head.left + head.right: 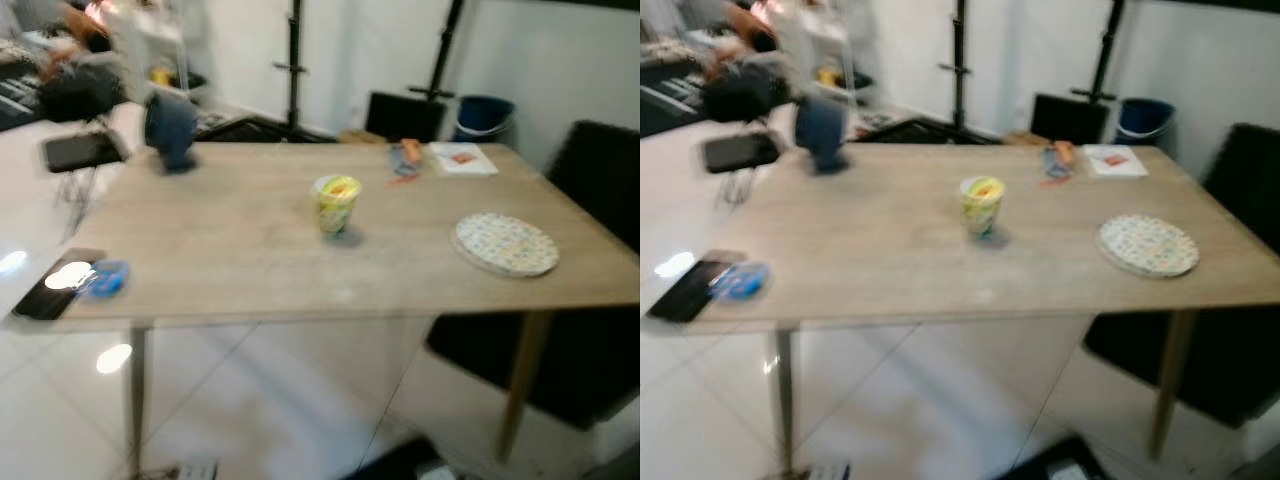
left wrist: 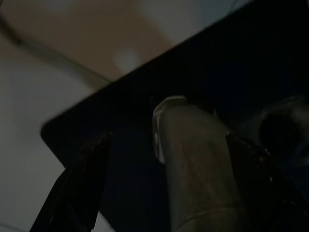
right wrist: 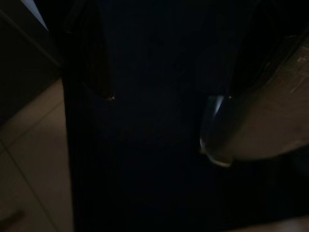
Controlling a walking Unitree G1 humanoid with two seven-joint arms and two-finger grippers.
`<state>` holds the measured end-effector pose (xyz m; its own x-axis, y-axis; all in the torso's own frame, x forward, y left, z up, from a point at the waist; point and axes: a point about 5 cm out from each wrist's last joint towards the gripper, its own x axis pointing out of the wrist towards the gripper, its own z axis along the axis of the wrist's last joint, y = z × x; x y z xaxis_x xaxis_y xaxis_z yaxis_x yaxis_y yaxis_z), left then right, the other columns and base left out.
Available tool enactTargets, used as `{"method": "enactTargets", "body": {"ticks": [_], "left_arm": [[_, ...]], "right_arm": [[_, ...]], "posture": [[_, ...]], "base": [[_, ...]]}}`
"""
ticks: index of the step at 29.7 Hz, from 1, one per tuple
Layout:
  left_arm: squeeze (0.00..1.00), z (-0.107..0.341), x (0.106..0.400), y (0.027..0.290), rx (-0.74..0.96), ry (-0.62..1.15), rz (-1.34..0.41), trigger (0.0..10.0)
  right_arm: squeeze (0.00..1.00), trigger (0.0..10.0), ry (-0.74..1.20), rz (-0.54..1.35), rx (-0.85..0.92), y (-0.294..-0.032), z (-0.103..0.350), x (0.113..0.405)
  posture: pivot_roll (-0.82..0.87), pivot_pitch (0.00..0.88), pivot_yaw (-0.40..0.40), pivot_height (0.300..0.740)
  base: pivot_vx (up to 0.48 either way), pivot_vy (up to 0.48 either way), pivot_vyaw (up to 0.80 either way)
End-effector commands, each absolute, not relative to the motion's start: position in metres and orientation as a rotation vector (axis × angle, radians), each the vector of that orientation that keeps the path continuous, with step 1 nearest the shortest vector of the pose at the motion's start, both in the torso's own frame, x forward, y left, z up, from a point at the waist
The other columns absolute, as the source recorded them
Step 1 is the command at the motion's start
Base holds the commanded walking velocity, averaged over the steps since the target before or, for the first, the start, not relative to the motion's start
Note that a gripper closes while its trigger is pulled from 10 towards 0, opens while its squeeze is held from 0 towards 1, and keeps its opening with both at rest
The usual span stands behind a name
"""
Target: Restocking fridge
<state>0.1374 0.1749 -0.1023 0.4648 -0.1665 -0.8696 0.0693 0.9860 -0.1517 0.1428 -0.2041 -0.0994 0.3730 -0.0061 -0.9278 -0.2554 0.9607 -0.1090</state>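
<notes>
One yellow-green cup (image 1: 336,203) stands mid-table on the wooden table (image 1: 240,250). One patterned plate (image 1: 506,243) lies to its right, one phone (image 1: 55,284) at the left edge, one blue fan (image 1: 171,130) far left. Left gripper (image 2: 164,145) fingers spread; right gripper (image 3: 159,96) spread too, both moving in shade.
</notes>
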Motion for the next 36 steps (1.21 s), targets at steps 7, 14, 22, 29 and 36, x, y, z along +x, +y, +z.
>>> {"method": "enactTargets", "body": {"ticks": [7, 14, 22, 29, 36], "left_arm": [[0.0, -0.1053, 0.1299, 0.1686, -0.097, 1.107, -0.182, 10.0], [0.0, -0.1064, 0.1268, 0.1697, -0.084, 1.122, -0.187, 10.0], [0.0, -0.1066, 0.1263, 0.1697, -0.091, 1.12, -0.168, 10.0], [0.0, -0.1061, 0.1277, 0.1696, -0.088, 1.109, -0.164, 10.0], [0.0, -0.106, 0.128, 0.1694, -0.088, 1.109, -0.167, 10.0]], "right_arm": [[0.0, 10.0, 1.196, 0.155, -0.258, -0.2074, -0.1005, 0.1382], [0.0, 10.0, 1.198, 0.157, -0.263, -0.2074, -0.1008, 0.1375], [0.0, 10.0, 1.197, 0.159, -0.268, -0.2074, -0.1008, 0.1375], [0.0, 10.0, 1.196, 0.16, -0.272, -0.2073, -0.1007, 0.1378], [0.0, 10.0, 1.193, 0.162, -0.264, -0.2065, -0.1008, 0.1377]], "posture": [[-0.02, 0.01, 0.001, 0.74], [-0.02, 0.009, 0.001, 0.74], [-0.02, 0.008, 0.0, 0.74], [-0.02, 0.011, 0.0, 0.74], [-0.02, 0.011, 0.0, 0.74]], "base": [[0.036, 0.0, 0.0], [0.0, -0.379, 0.0], [0.0, -0.167, 0.0], [0.0, 0.0, 0.0], [0.0, 0.0, 0.0]]}}
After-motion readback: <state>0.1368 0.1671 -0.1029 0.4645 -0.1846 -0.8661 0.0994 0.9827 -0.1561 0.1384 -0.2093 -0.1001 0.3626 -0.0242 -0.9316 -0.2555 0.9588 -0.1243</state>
